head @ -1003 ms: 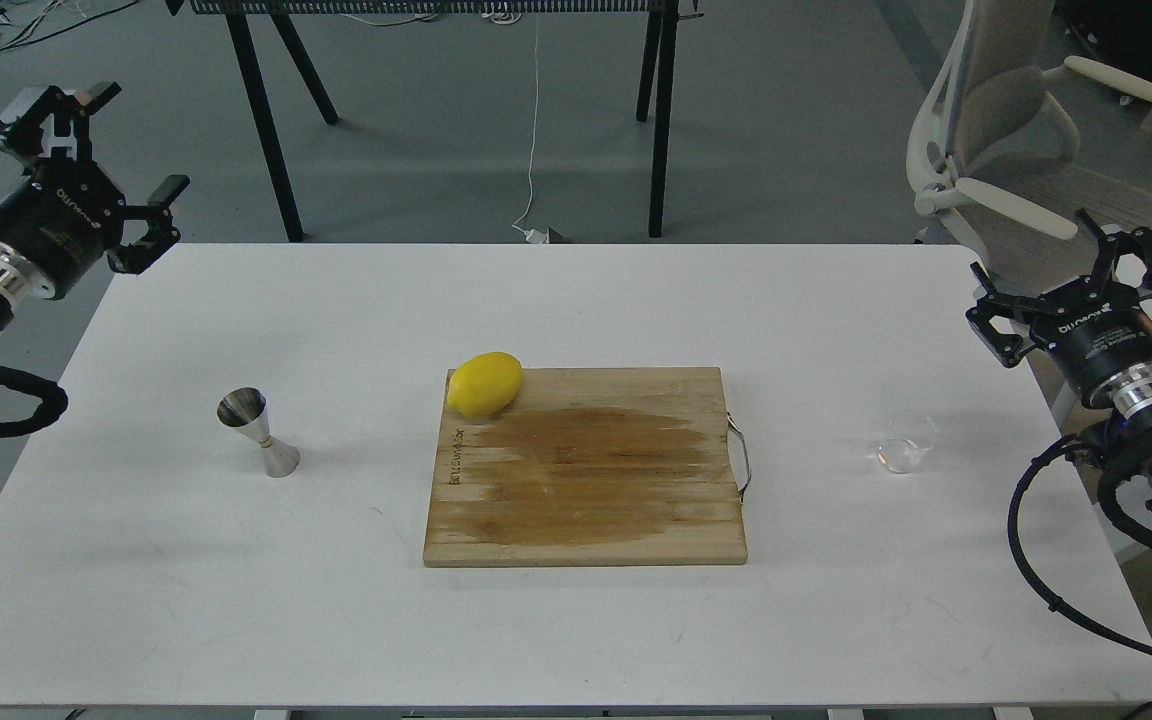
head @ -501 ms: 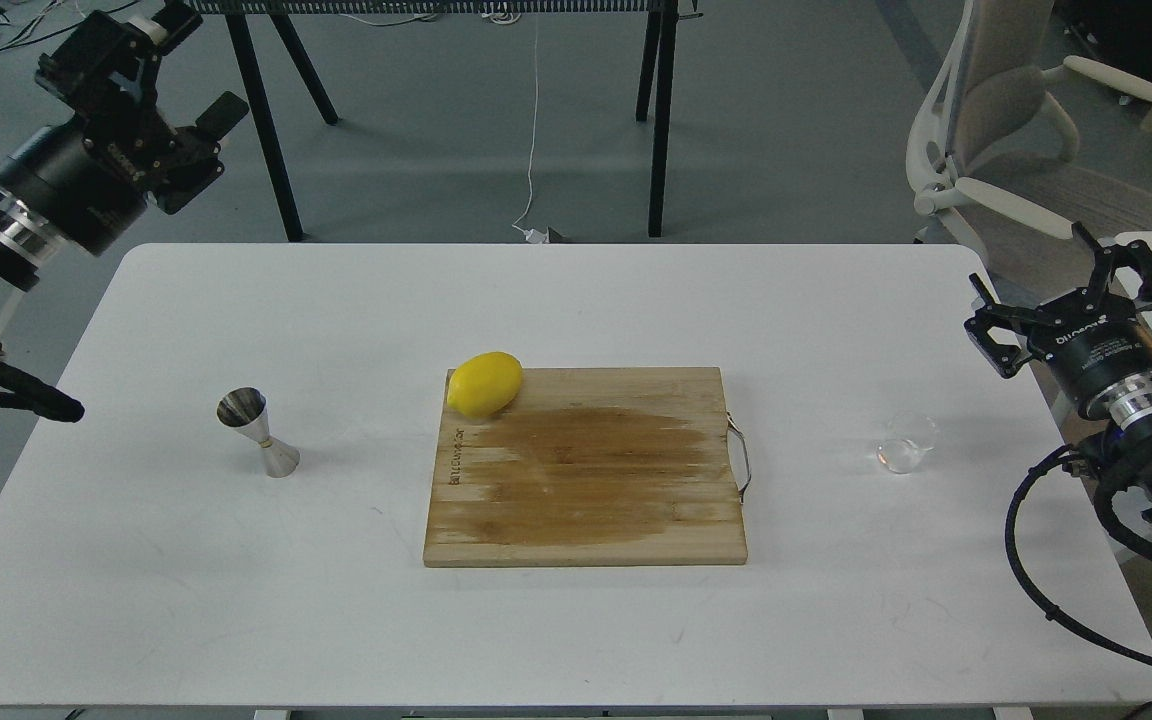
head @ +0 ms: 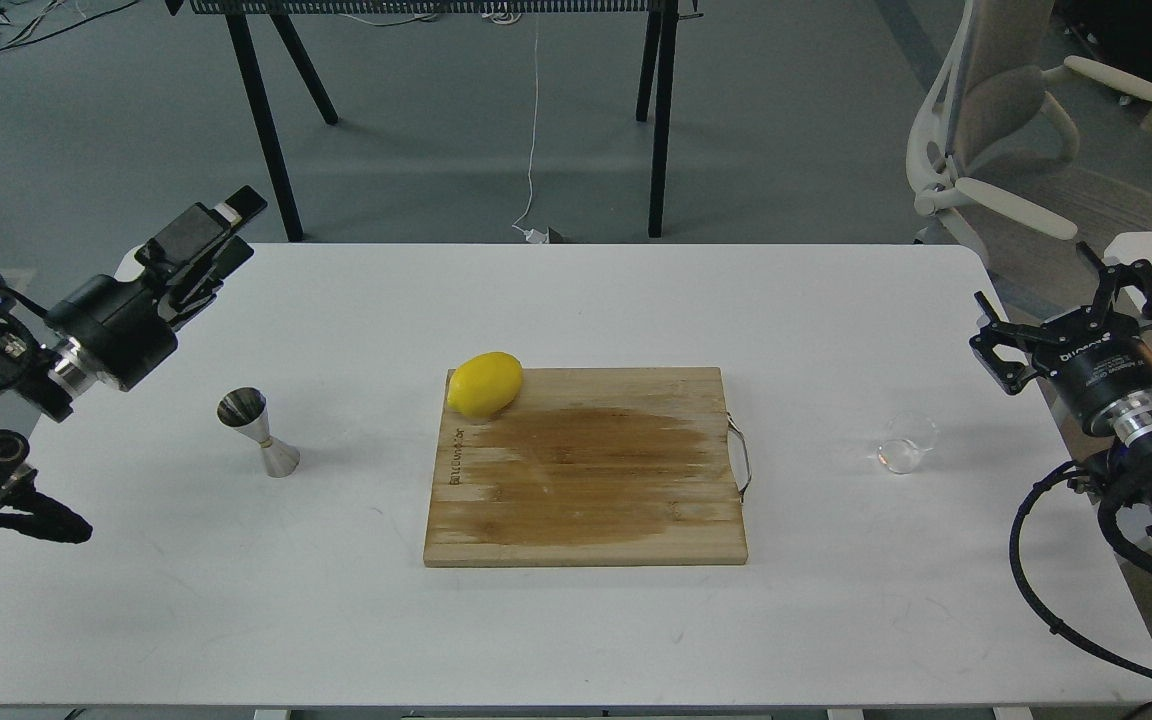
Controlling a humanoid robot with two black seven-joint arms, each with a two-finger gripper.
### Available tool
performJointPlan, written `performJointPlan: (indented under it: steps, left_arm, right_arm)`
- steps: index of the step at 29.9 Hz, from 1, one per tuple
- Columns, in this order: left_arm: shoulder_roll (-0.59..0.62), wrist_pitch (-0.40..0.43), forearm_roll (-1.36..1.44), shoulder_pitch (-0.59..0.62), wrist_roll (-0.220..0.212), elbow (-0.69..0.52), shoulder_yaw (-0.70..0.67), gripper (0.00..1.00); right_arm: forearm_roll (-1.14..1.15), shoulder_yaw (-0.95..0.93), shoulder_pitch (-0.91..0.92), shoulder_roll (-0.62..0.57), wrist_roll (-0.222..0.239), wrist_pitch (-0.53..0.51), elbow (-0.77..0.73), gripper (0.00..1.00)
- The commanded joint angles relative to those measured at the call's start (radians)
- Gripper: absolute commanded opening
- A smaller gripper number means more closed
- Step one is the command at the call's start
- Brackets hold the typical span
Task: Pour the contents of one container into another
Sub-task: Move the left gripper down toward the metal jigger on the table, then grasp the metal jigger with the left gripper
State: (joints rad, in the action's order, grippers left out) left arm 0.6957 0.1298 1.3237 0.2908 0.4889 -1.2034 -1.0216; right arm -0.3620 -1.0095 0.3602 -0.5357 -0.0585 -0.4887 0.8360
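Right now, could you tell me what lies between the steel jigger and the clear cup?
In the head view, the wooden cutting board with the lemon lies between the jigger and the cup.

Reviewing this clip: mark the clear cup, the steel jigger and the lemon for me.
clear cup (head: 906, 444), head view, on its see-through side wall.
steel jigger (head: 258, 432), head view, on its narrow waist.
lemon (head: 484, 384), head view, on the middle of its yellow skin.

Left hand (head: 211, 232) points up-right, seen side-on, fingers indistinct; right hand (head: 1076, 310) is raised with fingers spread wide.
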Motion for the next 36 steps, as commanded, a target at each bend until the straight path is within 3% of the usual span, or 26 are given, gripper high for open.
performJointPlan:
  steps: [1,13,19,26,31,36]
  left_arm:
    - [0.004,-0.177,0.112,-0.071,0.000,-0.033,-0.006,0.99]
    - [0.041,-0.619,0.425,-0.226,0.000,-0.042,-0.012,0.99]
    - [0.064,-0.619,0.419,-0.308,0.000,-0.022,-0.011,1.00]
    - [0.051,-0.619,0.477,-0.317,0.000,0.079,0.020,1.00]
    - [-0.011,-0.619,0.580,-0.315,0.000,0.211,0.035,0.99]
    - [-0.073,-0.619,0.607,-0.317,0.000,0.243,0.055,0.99]
  right_arm:
    - [0.000,0.000,-0.001,0.000,0.000,0.000,0.000,0.99]
    - [0.000,0.000,-0.012,0.000,-0.001,0.000,-0.003,1.00]
    - [0.000,0.000,-0.020,0.000,-0.003,0.000,-0.014,0.99]
    - [0.000,0.002,-0.023,0.002,-0.003,0.000,-0.014,1.00]
    - [0.000,0.000,-0.027,0.011,-0.003,0.000,-0.015,1.00]
    - [0.000,0.000,-0.033,0.011,-0.003,0.000,-0.029,0.99]
